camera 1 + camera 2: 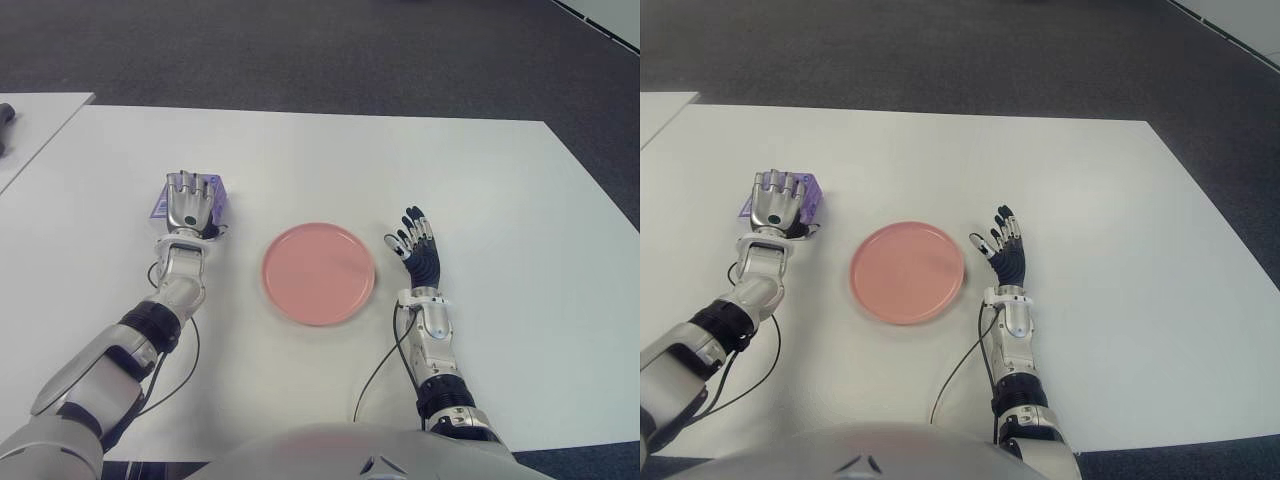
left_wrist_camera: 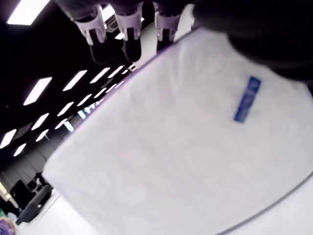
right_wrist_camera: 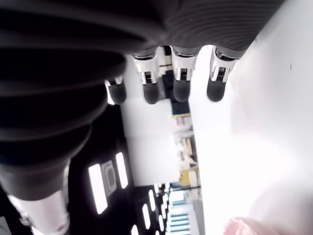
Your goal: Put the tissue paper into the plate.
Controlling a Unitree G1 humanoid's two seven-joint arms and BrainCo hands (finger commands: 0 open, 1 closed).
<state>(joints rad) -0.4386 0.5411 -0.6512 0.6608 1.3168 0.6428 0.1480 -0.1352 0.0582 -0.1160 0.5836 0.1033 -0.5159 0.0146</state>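
The tissue paper is a thick pack with a purple top (image 1: 160, 208) on the white table, left of the pink plate (image 1: 319, 272). My left hand (image 1: 190, 200) is over the pack and covers most of it. In the left wrist view the pack's white face with a small blue label (image 2: 166, 147) fills the picture, and the fingertips (image 2: 131, 46) reach past its far edge, stretched rather than clamped. My right hand (image 1: 413, 240) shows just right of the plate, fingers spread, holding nothing. The plate has nothing on it.
The white table (image 1: 500, 200) ends at a dark carpet behind. A second white table (image 1: 35, 115) stands at the far left, with a dark object (image 1: 5, 125) on it. Cables (image 1: 375, 375) trail from both forearms near the front edge.
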